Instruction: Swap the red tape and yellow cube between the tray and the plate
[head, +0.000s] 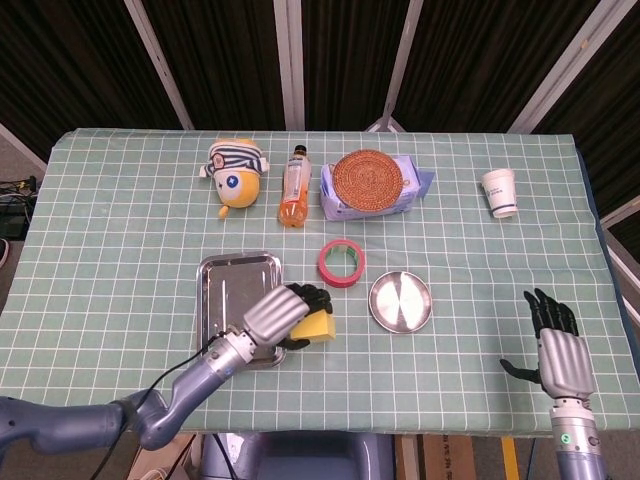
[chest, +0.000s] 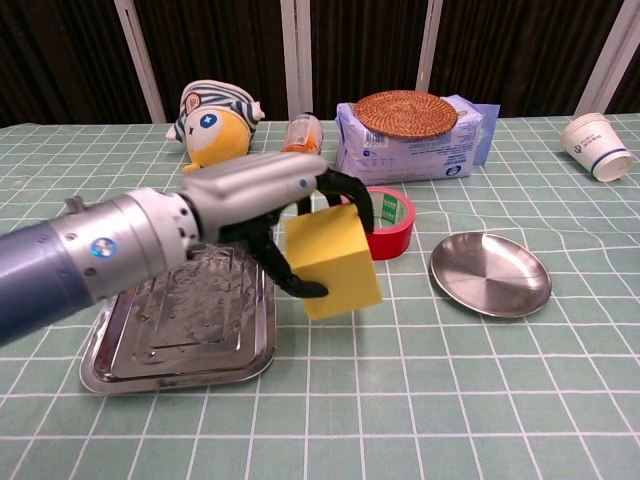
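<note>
My left hand (head: 277, 315) (chest: 270, 200) grips the yellow cube (head: 318, 326) (chest: 332, 262) in the air, just right of the steel tray (head: 225, 285) (chest: 180, 330), which holds nothing. The red tape (head: 341, 263) (chest: 392, 222) lies flat on the cloth between tray and round steel plate (head: 401, 302) (chest: 490, 273); in the chest view the cube and fingers hide the tape's left part. The plate is bare. My right hand (head: 556, 343) hovers open near the table's front right edge, far from everything; the chest view does not show it.
Along the back stand a striped plush toy (head: 235, 170) (chest: 213, 124), an orange bottle (head: 293, 188) (chest: 304, 131) lying down, a wipes pack with a woven coaster (head: 368, 179) (chest: 405, 112) on top, and a paper cup (head: 499, 192) (chest: 594, 146) at far right.
</note>
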